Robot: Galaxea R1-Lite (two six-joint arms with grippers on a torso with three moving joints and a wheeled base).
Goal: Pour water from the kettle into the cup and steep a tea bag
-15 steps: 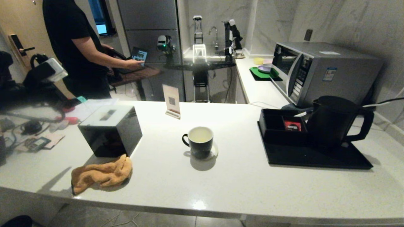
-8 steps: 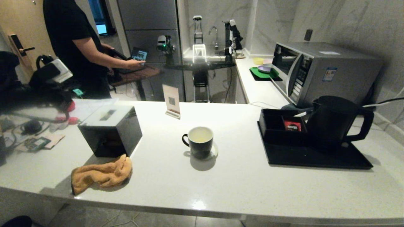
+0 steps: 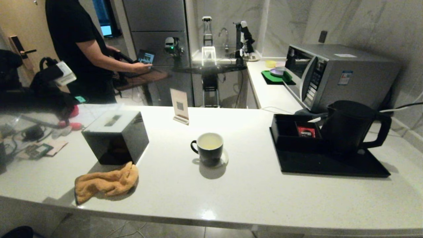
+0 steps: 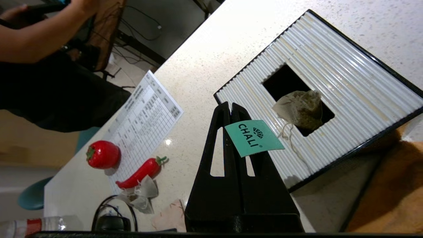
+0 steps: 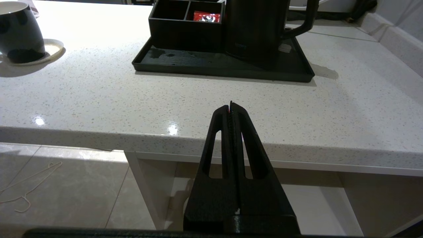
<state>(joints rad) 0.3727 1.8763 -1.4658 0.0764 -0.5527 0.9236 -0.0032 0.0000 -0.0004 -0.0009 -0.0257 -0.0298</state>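
My left pincer (image 4: 231, 109) pinches the green tag (image 4: 253, 137), whose inner edge is hidden between the closed tips. The tea bag (image 4: 300, 108) rests in the box (image 4: 347, 86) slot, and whether it touches the rim I cannot tell. The box's far corner runs off the wrist picture's edge. From my head, the left arm (image 3: 36, 89) is a dark blur cut by the frame. The kettle (image 3: 350, 127) hides part of the tray (image 3: 330, 165) behind it. The red packet's (image 3: 306, 132) print is too small to read. The person's (image 3: 77, 43) head is cut off.
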